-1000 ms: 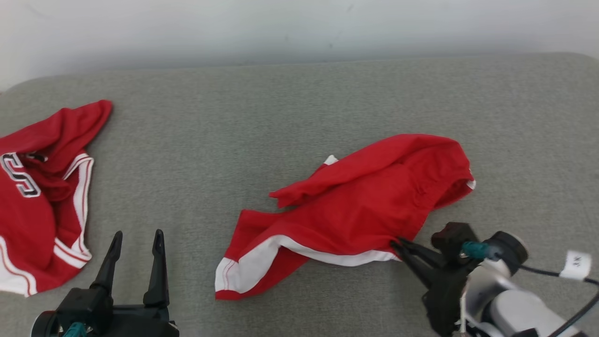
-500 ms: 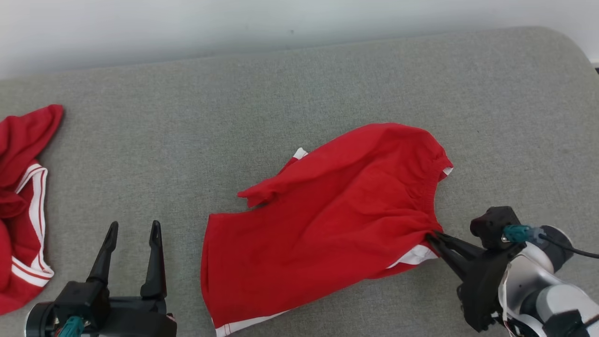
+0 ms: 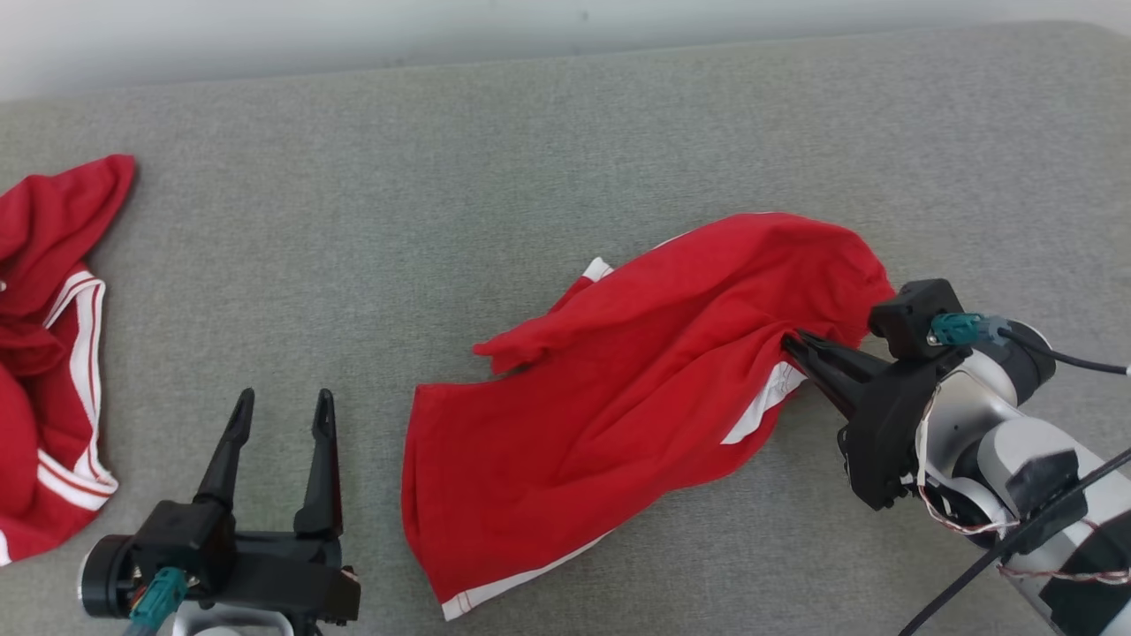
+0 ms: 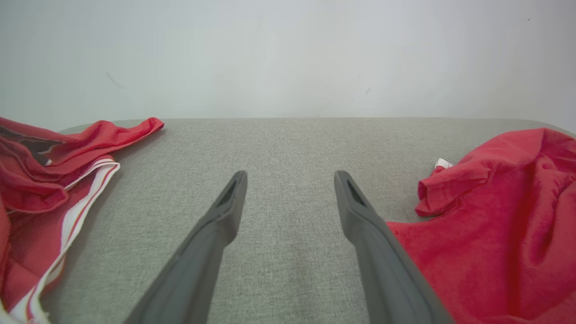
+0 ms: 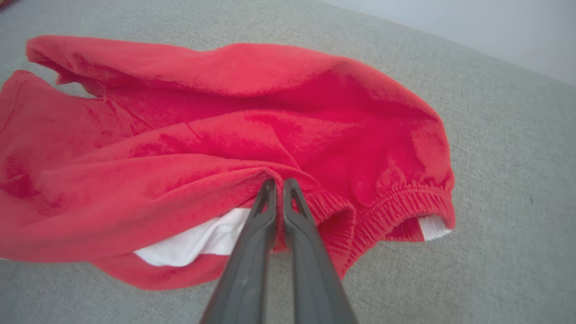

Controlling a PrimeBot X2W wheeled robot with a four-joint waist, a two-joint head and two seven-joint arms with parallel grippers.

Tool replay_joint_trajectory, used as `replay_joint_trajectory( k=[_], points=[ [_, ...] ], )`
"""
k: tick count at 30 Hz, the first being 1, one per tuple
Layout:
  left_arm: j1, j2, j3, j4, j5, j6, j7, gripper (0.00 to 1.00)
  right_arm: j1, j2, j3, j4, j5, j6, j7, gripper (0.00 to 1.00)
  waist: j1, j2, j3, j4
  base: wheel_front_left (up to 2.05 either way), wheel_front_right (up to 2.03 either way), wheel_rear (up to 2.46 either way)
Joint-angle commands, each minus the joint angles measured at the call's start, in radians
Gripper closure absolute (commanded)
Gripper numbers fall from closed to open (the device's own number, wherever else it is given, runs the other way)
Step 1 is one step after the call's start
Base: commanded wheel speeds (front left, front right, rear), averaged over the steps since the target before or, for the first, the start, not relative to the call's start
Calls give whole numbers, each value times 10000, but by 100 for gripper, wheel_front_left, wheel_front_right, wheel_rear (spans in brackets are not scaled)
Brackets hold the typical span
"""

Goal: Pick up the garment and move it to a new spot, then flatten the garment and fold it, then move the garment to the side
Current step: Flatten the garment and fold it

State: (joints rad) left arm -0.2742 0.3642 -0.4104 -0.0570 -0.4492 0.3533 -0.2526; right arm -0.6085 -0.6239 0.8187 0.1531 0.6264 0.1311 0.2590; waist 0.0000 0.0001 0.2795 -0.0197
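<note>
pinching the garment by the waistband, fold not started

right gripper [image 3: 791,340] has its two fingers squeezed together on a bunch of red cloth right by the elastic waistband, so the garment [image 3: 618,406] is properly in its grip. left gripper [image 3: 283,402] sits at about 7 o'clock in the head view with its jaws wide apart and nothing between them, over the bare grey fabric surface [image 3: 442,177].

where it is: the garment lies a bit right of centre on that surface, roughly 4 o'clock from the middle of the head view. it's well apart from another red-and-white piece [image 3: 44,353] over at 9 o'clock.

progress, my read: the pick-up is under way at best. most of the cloth rests on the surface, rumpled, with one flap doubled over along the top. flattening, folding and shifting it aside all look undone.

orientation: the long axis runs diagonally, from the white-trimmed hem at 7 o'clock up to the waistband at 2 o'clock. the waistband end points toward the right gripper, the hem end toward the left one.
</note>
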Motion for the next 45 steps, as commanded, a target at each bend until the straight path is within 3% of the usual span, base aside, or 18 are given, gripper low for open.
replay_joint_trajectory(
  k=[1, 2, 3, 5, 6, 12, 20, 28, 34, 42, 45],
  points=[
    [-137, -67, -41, 92, 68, -58, -46, 0, -314, -7, 336, 298, 131, -6, -173, 100, 0, -1, 122, 207, 0, 0, 0],
    [-167, -97, -53, 121, 66, -62, -54, 0, -464, 69, 474, 476, 335, -6, -306, 100, 0, -1, 146, 264, 0, 0, 0],
    [-193, -121, -43, 161, 69, -81, -63, 0, -642, 93, 629, 665, 399, -6, -437, 73, 0, -1, 158, 297, 0, 0, 0],
    [-233, -193, -49, 225, 73, -130, -60, 0, -824, 115, 901, 1051, 689, -6, -671, 9, 0, -1, 166, 356, 0, 0, 0],
    [-249, -225, -47, 256, 84, -151, -68, 0, -894, 147, 948, 1235, 808, -6, -842, 0, 0, -1, 166, 375, 0, 0, 0],
    [-74, -270, 85, 345, 113, -130, -97, 0, -449, 288, 524, 1948, 1609, -6, -1907, 0, 0, -1, 24, 258, 0, 0, 0],
    [187, -114, 204, 352, 98, -81, -100, 0, 813, 66, -601, 1770, 2283, -6, -2779, 0, 0, -1, -333, -94, 0, 0, 0],
    [489, 110, 242, 247, 28, -11, 73, 0, 2207, -106, -1646, 1042, 2467, -6, -2481, 0, 0, -1, -689, -281, 0, 0, 0],
    [749, 171, 328, 73, -6, 206, 125, 0, 3174, -212, -2943, 45, 1787, -6, -2338, 0, 0, -1, -1023, -133, 0, 0, 0],
    [1168, 234, 591, -298, -2, 526, 43, 0, 4154, 1193, -5205, -1364, -158, -6, -3415, 0, 0, -1, -1439, -23, 0, 0, 0],
    [1300, 235, 511, -490, 94, 636, 97, 0, 4414, 1798, -5610, -1871, -1024, -6, -3681, 0, 0, -1, -1595, 28, 0, 0, 0]
  ],
)
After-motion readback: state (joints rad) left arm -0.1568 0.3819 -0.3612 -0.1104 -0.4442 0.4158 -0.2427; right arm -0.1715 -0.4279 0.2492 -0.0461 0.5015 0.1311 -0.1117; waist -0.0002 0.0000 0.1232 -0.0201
